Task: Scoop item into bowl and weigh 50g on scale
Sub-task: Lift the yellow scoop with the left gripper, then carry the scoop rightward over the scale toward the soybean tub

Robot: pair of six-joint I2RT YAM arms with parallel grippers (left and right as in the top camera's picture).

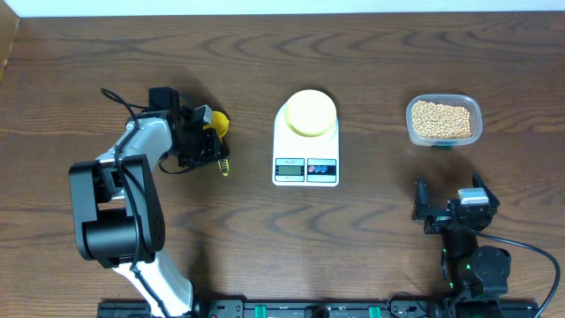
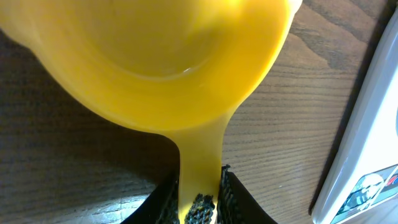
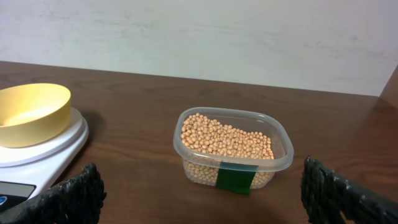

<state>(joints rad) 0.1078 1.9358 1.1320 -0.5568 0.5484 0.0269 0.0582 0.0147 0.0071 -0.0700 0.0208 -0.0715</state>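
Progress: early. No beans [image 3: 227, 142] in the bowl [image 1: 311, 113]; no scooping or weighing done.

- Bowl sits empty on the back half of the scale [image 1: 305, 152], mid-counter [image 1: 371, 53].
- Beans all in the clear tub [image 3: 231, 112], right of the scale, well apart from it.
- Left claw [image 2: 199, 198], left of the scale, pinches the handle of the yellow scoop [image 2: 161, 62]. Scoop cup empty.
- Right claw [image 1: 448, 201], right of the scale and nearer the robot, is spread wide, holding nothing.

Left to do, by my reading: carry the scoop past the scale to the tub, load it, tip into the bowl, trim to target.

View differences:
- Overhead gives the full layout, but the arm hides most of the scoop and the scale display is too small to read.
- Left wrist alone shows pads on both sides of the handle.
- Right wrist shows the tub's fill level and green label, and the bowl's inner wall.
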